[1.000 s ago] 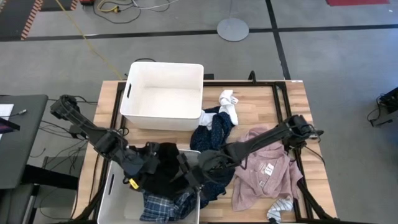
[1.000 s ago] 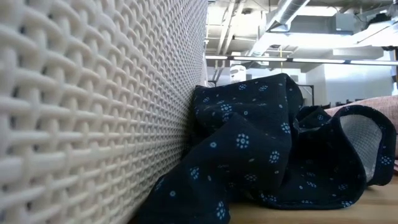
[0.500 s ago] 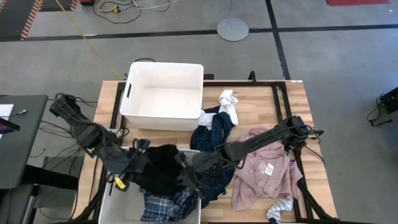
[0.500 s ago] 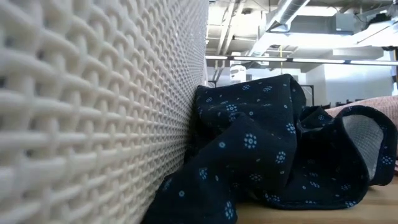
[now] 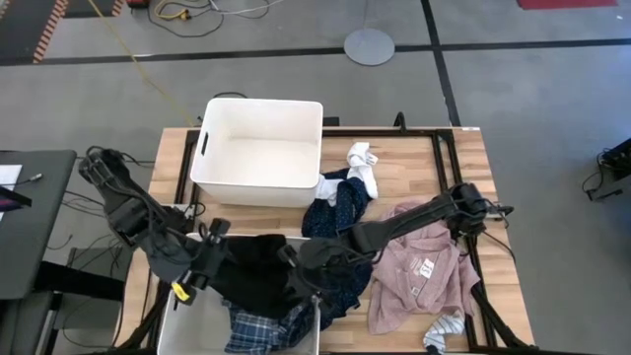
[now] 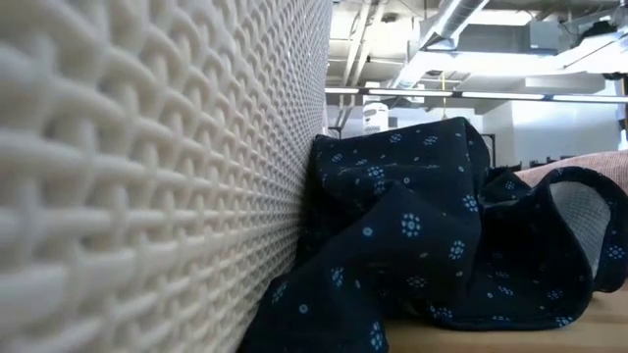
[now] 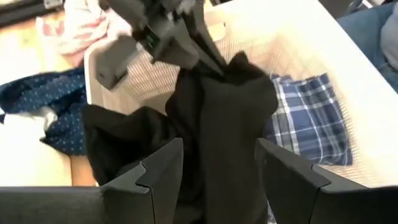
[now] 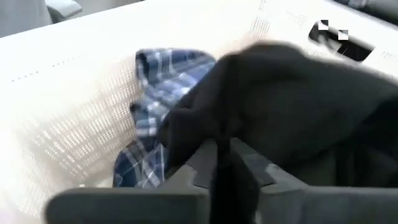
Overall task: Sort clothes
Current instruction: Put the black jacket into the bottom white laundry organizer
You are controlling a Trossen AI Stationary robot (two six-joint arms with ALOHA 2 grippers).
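Observation:
The black piece [image 5: 254, 276] drapes over the near white bin [image 5: 168, 330], with the blue-white plaid shirt [image 5: 248, 330] lying inside. My right gripper [image 5: 298, 274] reaches in from the table's right and is shut on the black piece. My left gripper [image 7: 219, 146] stands open at the bin's left side, with black cloth [image 7: 217, 180] between its fingers. The navy dotted piece [image 5: 340, 212] lies on the table against the bin's right wall. On the table to the right are the pale pink shirt [image 5: 419, 261], white socks [image 5: 363, 163] and a striped sock [image 5: 444, 333]. My right gripper pinches a bunched fold of the black piece [image 7: 214, 62] between its two fingers, coming slanting down from the table's right. The cloth hangs slack below the fingers, part in the bin and part over its rim. My left gripper has black cloth between its open fingers; whether they touch it I cannot tell.
A second white bin [image 5: 261, 148] stands at the table's far side. In the low view the near bin's woven wall [image 6: 147, 176] fills the left half, with the navy dotted piece [image 6: 422, 235] bunched against it. A dark table [image 5: 30, 217] stands left of the worktable.
My left gripper has risen a little and shifted slightly toward the table's left edge. My right gripper has barely moved over the bin. The black piece has spread wider over the bin. The navy dotted piece has shifted slightly against the bin wall.

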